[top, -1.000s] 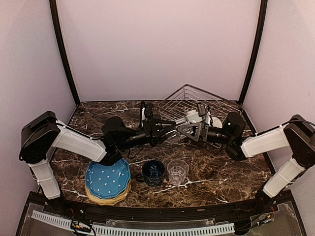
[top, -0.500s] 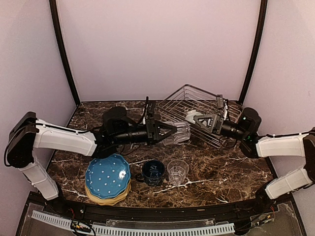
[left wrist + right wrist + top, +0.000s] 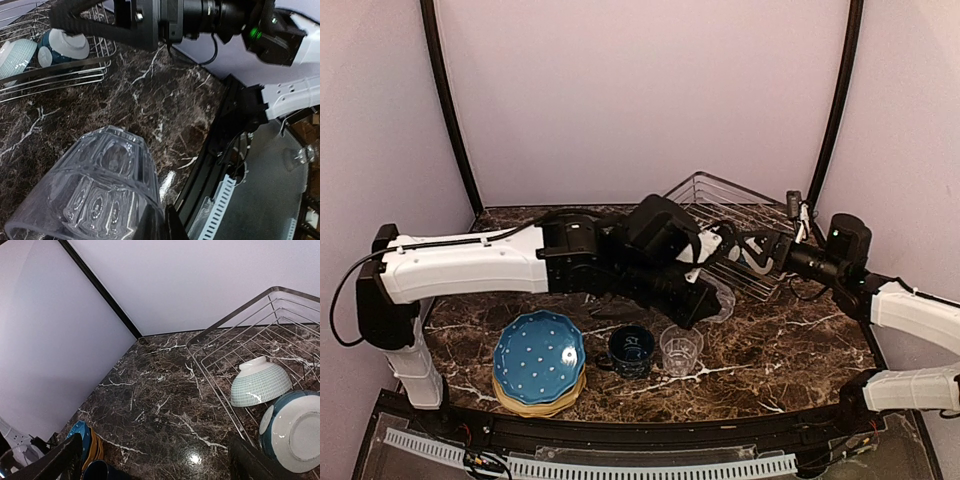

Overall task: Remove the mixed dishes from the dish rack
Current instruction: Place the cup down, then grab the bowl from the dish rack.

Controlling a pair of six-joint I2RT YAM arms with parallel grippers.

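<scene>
Clamping glass tumbler [image 3: 95,192] w/ left tool [image 3: 700,296]; right tool [image 3: 155,462] spread wide.

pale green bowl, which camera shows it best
Right wrist: the pale green bowl shows whole in the dish rack. Left wrist clips it at the frame edge; the top view does not show it clearly.

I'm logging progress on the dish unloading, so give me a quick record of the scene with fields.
left gripper: shut on held tumbler, over the table
right gripper: open, by the dish rack
in rack: pale checked bowl, teal bowl
on table: plate stack, blue dotted on top; navy mug; second tumbler, upright
</scene>
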